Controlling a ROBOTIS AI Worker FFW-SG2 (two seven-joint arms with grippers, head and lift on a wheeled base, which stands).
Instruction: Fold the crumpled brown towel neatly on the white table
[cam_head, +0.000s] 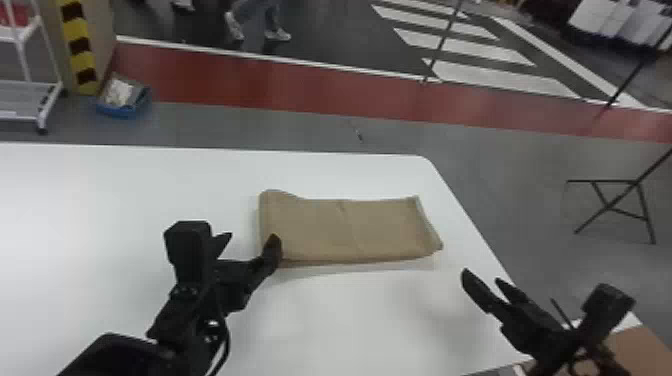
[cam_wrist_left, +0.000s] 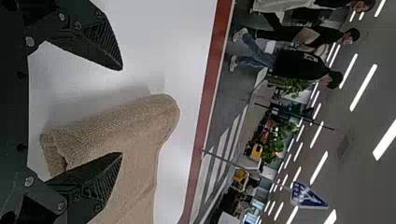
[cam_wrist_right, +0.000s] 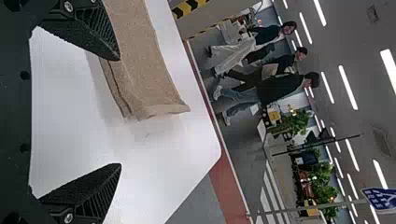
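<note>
Judge partly folded the towel (cam_head: 345, 230), flat on the worktop (cam_head: 150, 185), with left tool (cam_head: 249, 238) spread at its left end, perhaps touching, and right tool (cam_head: 482, 276) spread off its near-right corner; next, pinch that left end and fold across.

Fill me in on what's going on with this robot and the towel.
A two-armed robot is working at folding a brown towel, which lies on a white table as a rough, layered rectangle with slightly uneven ends. The left gripper is open at the towel's left end, one finger over its near corner. The right gripper is also open, off the near right corner. Neither is gripping the cloth.
</note>
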